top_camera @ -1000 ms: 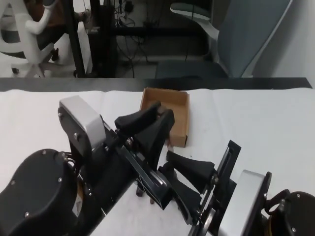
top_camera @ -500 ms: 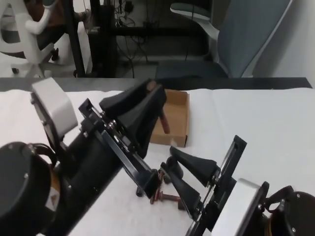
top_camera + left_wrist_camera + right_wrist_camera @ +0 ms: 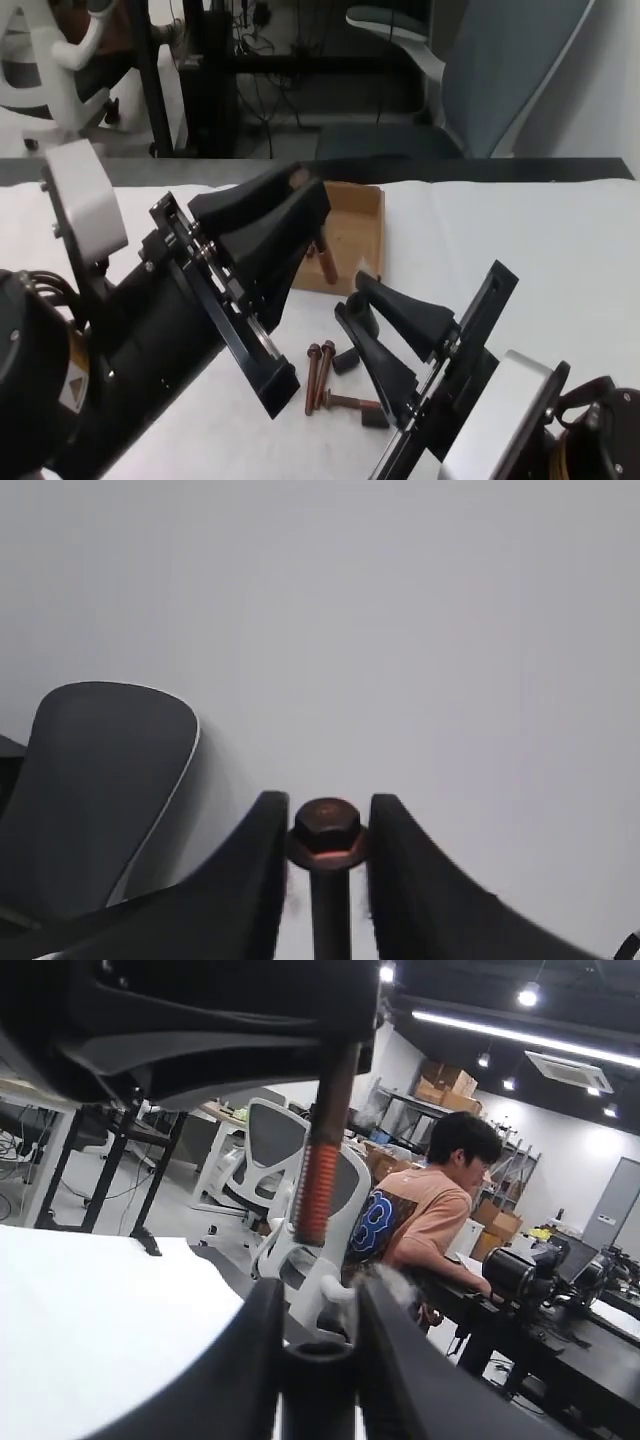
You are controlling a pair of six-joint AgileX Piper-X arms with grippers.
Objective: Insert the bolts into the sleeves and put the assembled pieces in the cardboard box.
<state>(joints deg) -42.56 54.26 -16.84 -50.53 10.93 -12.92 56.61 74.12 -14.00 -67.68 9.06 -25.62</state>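
My left gripper [image 3: 305, 205] is shut on a copper-coloured bolt [image 3: 322, 250], which hangs threads down in front of the cardboard box [image 3: 355, 225]. In the left wrist view the bolt's hex head [image 3: 327, 830] sits clamped between the two fingers. My right gripper [image 3: 357, 300] stands lower and to the right, shut on a black sleeve [image 3: 318, 1385]. In the right wrist view the bolt [image 3: 322, 1160] hangs just above that sleeve, with a small gap between them. Two loose bolts [image 3: 319, 375] and a loose sleeve [image 3: 346, 360] lie on the white bench between the arms.
Another bolt [image 3: 345, 402] with a black sleeve [image 3: 376, 418] at its end lies near the right arm. The box is open-topped, at the bench's far middle. Office chairs and desk frames stand beyond the far edge. White bench surface stretches to the right.
The left arm has swung up and leftward with the bolt, uncovering the loose bolts and sleeves on the bench. The right gripper has shifted slightly to the right.
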